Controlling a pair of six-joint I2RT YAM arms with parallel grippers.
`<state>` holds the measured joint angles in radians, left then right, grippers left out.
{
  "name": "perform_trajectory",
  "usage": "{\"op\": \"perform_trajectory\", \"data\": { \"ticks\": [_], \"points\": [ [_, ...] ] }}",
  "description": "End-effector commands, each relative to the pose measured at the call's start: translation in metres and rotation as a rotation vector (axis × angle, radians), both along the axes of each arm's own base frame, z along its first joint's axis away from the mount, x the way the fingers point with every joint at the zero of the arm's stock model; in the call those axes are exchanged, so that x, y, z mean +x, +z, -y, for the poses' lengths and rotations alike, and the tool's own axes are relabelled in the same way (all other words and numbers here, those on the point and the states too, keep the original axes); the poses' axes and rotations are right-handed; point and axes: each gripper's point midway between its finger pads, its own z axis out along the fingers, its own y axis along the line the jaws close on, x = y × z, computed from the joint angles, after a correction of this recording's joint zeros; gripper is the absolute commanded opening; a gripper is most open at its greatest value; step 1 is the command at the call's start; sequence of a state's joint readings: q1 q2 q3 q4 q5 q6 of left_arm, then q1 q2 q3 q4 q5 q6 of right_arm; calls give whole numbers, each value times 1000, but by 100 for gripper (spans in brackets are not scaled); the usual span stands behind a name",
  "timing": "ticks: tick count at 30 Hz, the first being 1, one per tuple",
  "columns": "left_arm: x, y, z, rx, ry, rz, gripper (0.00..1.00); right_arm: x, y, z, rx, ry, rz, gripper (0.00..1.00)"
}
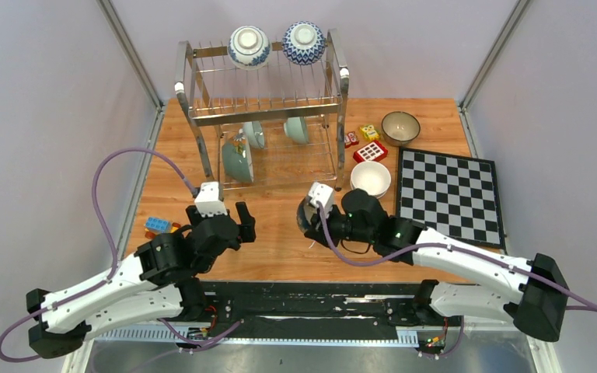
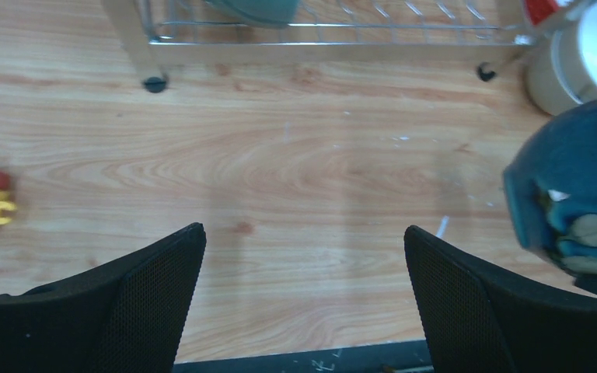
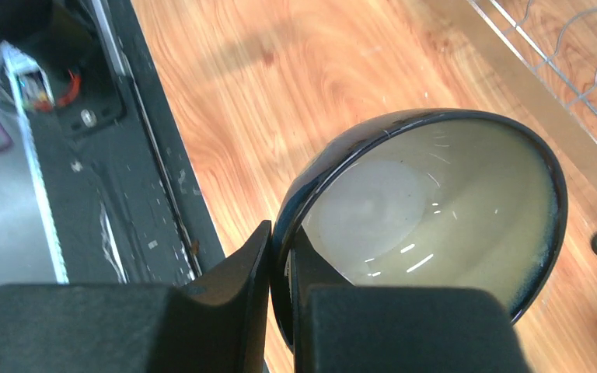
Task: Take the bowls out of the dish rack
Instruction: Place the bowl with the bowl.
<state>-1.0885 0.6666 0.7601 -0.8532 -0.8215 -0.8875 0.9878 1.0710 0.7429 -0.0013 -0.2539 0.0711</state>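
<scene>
Over the wooden table (image 1: 280, 249) — grey walls (image 1: 47, 78) around — right gripper (image 3: 281, 249) pinches a dark bowl (image 3: 435, 202); left gripper (image 2: 303, 233) gapes empty.

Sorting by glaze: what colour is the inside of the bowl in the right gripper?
The bowl is pale cream inside, dark-rimmed; clearest from the right wrist.

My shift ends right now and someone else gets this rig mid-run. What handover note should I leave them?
Left tool: open, empty, over the table in front of the dish rack.
Right tool: shut on the rim of a dark bowl, tilted, near the rack's front right corner.
Done: white bowl and brown bowl sit on the table right of the rack.
Left: set the dark bowl down; two blue-and-white bowls on the top tier, three green bowls on the lower tier.
</scene>
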Motion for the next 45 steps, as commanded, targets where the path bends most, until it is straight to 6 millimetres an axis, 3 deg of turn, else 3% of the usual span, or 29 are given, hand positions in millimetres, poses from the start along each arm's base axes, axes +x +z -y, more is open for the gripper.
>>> {"op": "perform_trajectory", "data": {
  "ticks": [1, 8, 15, 19, 25, 36, 45],
  "points": [
    [-4, 19, 38, -147, -199, 73, 100, 0, 19, 14, -134, -19, 206, 3],
    [-24, 33, 71, -180, -441, 56, 100, -20, 6, 19, -341, 67, 398, 3],
    [-35, 13, 103, -80, -588, -89, 100, -53, -16, 12, -501, 256, 505, 3],
    [-35, 1, 109, 40, -595, -176, 100, -68, -28, 11, -598, 346, 551, 3],
    [-40, -1, 120, 50, -641, -176, 97, -79, -36, 10, -657, 413, 583, 3],
    [-49, -18, 120, 228, -658, -237, 81, -88, -37, -9, -694, 482, 628, 3],
    [-41, -29, 116, 297, -604, -252, 54, -92, -36, -17, -699, 495, 644, 3]
  ]
}}
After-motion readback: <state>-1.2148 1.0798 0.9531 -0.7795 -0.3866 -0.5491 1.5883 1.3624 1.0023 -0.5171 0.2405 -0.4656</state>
